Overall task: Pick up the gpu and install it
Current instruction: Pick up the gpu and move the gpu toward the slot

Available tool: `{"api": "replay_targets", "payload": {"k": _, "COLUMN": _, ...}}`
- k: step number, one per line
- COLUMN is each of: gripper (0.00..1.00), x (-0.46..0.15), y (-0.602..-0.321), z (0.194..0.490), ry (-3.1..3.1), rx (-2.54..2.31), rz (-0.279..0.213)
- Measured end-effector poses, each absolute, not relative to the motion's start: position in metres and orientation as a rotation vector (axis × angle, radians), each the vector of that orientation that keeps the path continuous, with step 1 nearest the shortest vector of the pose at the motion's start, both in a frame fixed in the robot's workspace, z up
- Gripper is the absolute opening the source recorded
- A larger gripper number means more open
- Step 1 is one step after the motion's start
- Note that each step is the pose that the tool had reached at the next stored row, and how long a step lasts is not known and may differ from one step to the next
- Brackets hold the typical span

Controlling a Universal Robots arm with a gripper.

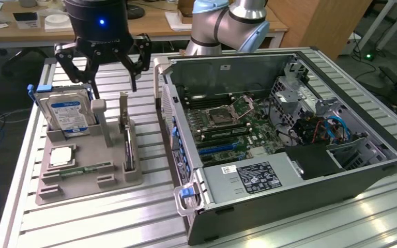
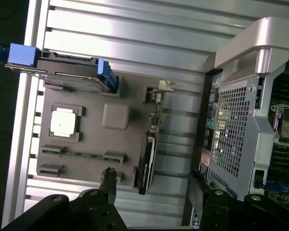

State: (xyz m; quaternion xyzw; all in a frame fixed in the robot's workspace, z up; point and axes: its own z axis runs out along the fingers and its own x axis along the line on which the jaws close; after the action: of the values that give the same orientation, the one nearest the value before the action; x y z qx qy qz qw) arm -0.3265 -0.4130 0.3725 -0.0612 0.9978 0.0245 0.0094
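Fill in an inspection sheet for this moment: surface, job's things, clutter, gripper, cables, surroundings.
Surface: slatted metal table carrying a grey parts holder and an open computer case.
Job's things: gpu stands on edge in a slot of the parts holder, untouched; inside the computer case the motherboard is exposed.
Clutter: hard drive, square silver chip and memory stick sit in the same parts holder.
Gripper: gripper open and empty, hovering above the parts holder.
Cables: red and blue wires inside the computer case.
Surroundings: wooden desk behind the table.
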Motion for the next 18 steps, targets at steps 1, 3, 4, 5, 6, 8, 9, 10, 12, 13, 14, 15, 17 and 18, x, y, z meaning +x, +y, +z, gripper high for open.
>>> {"api": "replay_targets", "payload": {"k": 1, "gripper": 0.71, "x": -0.327, "y": -0.413, "z": 0.371, "ry": 3.116, "rx": -0.191, "rz": 0.077}}
{"api": "replay_targets", "payload": {"k": 3, "gripper": 0.71, "x": -0.327, "y": -0.413, "z": 0.369, "ry": 3.116, "rx": -0.191, "rz": 0.077}}
{"api": "replay_targets", "payload": {"k": 4, "gripper": 0.71, "x": -0.327, "y": -0.413, "z": 0.368, "ry": 3.116, "rx": -0.192, "rz": 0.077}}
{"api": "replay_targets", "payload": {"k": 5, "gripper": 0.71, "x": -0.327, "y": -0.413, "z": 0.367, "ry": 3.116, "rx": -0.191, "rz": 0.077}}
{"api": "replay_targets", "payload": {"k": 6, "gripper": 0.71, "x": -0.327, "y": -0.413, "z": 0.366, "ry": 3.116, "rx": -0.186, "rz": 0.077}}
{"api": "replay_targets", "payload": {"k": 8, "gripper": 0.71, "x": -0.326, "y": -0.413, "z": 0.363, "ry": 3.117, "rx": -0.176, "rz": 0.077}}
{"api": "replay_targets", "payload": {"k": 9, "gripper": 0.71, "x": -0.326, "y": -0.413, "z": 0.362, "ry": 3.117, "rx": -0.171, "rz": 0.077}}
{"api": "replay_targets", "payload": {"k": 10, "gripper": 0.71, "x": -0.326, "y": -0.413, "z": 0.361, "ry": 3.117, "rx": -0.164, "rz": 0.076}}
{"api": "replay_targets", "payload": {"k": 12, "gripper": 0.71, "x": -0.326, "y": -0.413, "z": 0.359, "ry": 3.117, "rx": -0.157, "rz": 0.076}}
{"api": "replay_targets", "payload": {"k": 13, "gripper": 0.71, "x": -0.327, "y": -0.413, "z": 0.358, "ry": 3.118, "rx": -0.157, "rz": 0.076}}
{"api": "replay_targets", "payload": {"k": 14, "gripper": 0.71, "x": -0.327, "y": -0.413, "z": 0.356, "ry": 3.118, "rx": -0.156, "rz": 0.076}}
{"api": "replay_targets", "payload": {"k": 15, "gripper": 0.71, "x": -0.327, "y": -0.413, "z": 0.354, "ry": 3.119, "rx": -0.156, "rz": 0.076}}
{"api": "replay_targets", "payload": {"k": 17, "gripper": 0.71, "x": -0.327, "y": -0.413, "z": 0.350, "ry": 3.119, "rx": -0.156, "rz": 0.076}}
{"api": "replay_targets", "payload": {"k": 18, "gripper": 0.71, "x": -0.327, "y": -0.413, "z": 0.349, "ry": 3.119, "rx": -0.156, "rz": 0.076}}
